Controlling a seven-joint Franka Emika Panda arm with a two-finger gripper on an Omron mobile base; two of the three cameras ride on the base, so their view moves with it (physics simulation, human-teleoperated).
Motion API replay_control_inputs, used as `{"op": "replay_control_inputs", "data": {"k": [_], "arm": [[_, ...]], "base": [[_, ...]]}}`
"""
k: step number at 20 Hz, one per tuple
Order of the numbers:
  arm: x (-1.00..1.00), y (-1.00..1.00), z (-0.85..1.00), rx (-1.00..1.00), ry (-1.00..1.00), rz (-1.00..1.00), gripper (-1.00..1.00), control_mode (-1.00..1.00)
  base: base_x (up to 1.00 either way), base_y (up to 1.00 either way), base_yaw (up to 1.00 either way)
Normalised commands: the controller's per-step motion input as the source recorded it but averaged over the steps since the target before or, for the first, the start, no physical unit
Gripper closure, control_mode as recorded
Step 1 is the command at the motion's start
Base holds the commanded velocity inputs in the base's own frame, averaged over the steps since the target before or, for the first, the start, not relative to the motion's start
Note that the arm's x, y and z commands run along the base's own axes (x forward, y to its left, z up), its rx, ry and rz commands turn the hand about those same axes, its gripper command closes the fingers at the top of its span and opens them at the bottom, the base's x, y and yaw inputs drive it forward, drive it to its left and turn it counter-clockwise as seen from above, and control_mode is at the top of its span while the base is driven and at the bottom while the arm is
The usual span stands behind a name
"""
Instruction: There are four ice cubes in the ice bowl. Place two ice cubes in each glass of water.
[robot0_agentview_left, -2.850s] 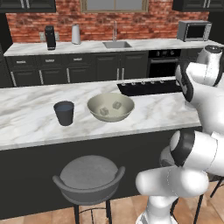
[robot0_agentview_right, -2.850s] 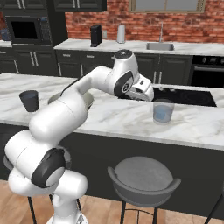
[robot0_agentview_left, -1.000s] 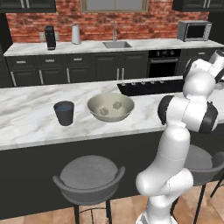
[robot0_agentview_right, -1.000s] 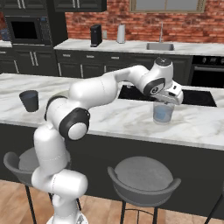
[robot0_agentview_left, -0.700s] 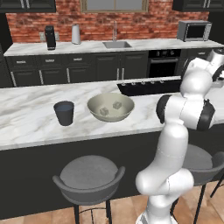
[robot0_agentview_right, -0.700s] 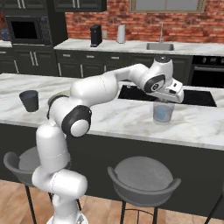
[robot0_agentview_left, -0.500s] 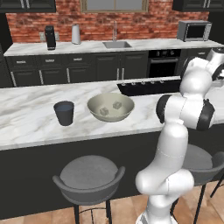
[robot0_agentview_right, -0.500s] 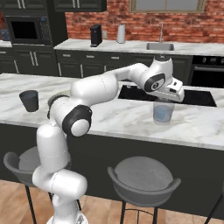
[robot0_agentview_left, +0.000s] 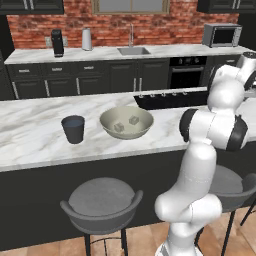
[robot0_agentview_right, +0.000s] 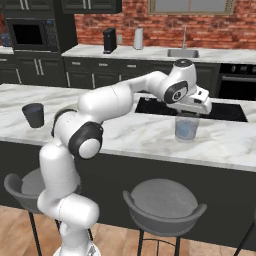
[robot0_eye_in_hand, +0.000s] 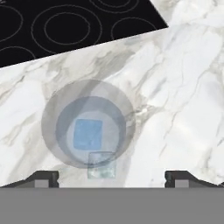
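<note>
Left base view: unchanged beside the picture of a second ago, with the dark glass (robot0_agentview_left: 73, 129) and the ice bowl (robot0_agentview_left: 126, 122) side by side on the tabletop (robot0_agentview_left: 30, 135), two ice cubes (robot0_agentview_left: 133, 120) left in the bowl, the arm reaching off to the right. Right base view: tool (robot0_agentview_right: 192, 111) hanging directly over the clear glass (robot0_agentview_right: 187, 127), as it did a second ago; dark glass far left. Hand view: fingertips (robot0_eye_in_hand: 43, 178) now spread wide and gripping nothing, where half a second back were nearly closed; one cube (robot0_eye_in_hand: 88, 134) lying in the clear glass, a second cube (robot0_eye_in_hand: 101, 165) just released and dropping at its near rim. Likely means this glass has its pair; dark glass apparently unserved yet. No brand, label or legible writing anywhere.
</note>
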Motion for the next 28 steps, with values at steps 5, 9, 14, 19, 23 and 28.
{"op": "replay_control_inputs", "data": {"k": [5,9,14,19,23,28], "arm": [[-1.00,0.10,0.17,0.00,0.00,0.01,-1.00,-1.00],[-1.00,0.48,0.25,-0.01,0.00,0.08,-1.00,-1.00],[-1.00,0.98,0.30,-0.13,0.04,0.26,-1.00,-1.00],[-0.77,1.00,0.21,-0.37,0.19,0.53,-1.00,-1.00],[-0.66,1.00,0.02,-0.38,0.24,0.57,-1.00,-1.00],[-0.05,1.00,0.00,-0.17,0.08,0.46,-1.00,-1.00]], "base": [[0.00,0.00,0.00],[0.00,0.00,0.00],[0.00,0.00,0.00],[0.00,0.00,0.00],[0.00,0.00,0.00],[0.00,0.00,0.00]]}}
